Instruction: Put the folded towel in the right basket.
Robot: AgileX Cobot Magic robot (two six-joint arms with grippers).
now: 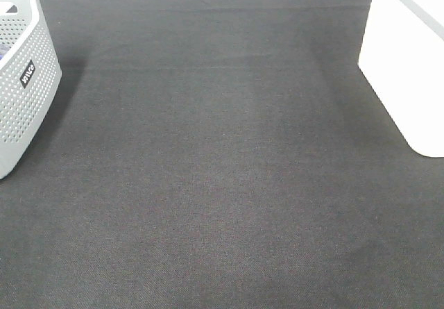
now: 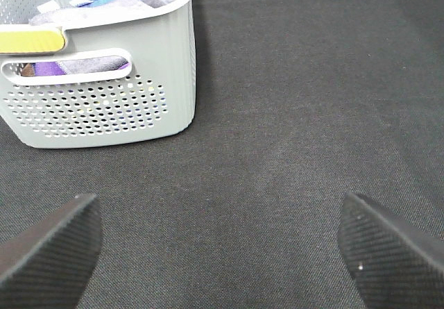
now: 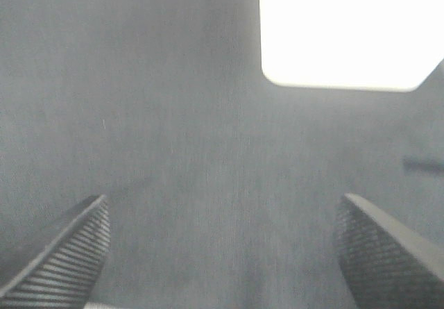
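**Now no folded towel shows on the mat**

Right now the dark mat [image 1: 222, 170] is bare in the middle. No folded towel lies on it in any view. The only cloth in sight is a pile of purple and blue cloth [image 2: 104, 0] inside the grey basket [image 1: 24, 107] at the left edge. It is hard to tell if a folded towel is in that pile.

The left gripper [image 2: 218, 250] faces that grey basket, which stands near it. Its fingers [image 2: 48, 243] are spread wide and hold nothing. So the left arm looks like the nearer one to the cloth.

The right gripper [image 3: 222, 253] is spread wide too, with nothing between its fingers [image 3: 59, 250]. It looks at bare mat and a bright white thing [image 1: 409, 66]. This white thing sits at the right edge. It may be the right basket, but it is too washed out to be sure.

The two baskets are well apart, with only mat between them. Nothing stands in the way.
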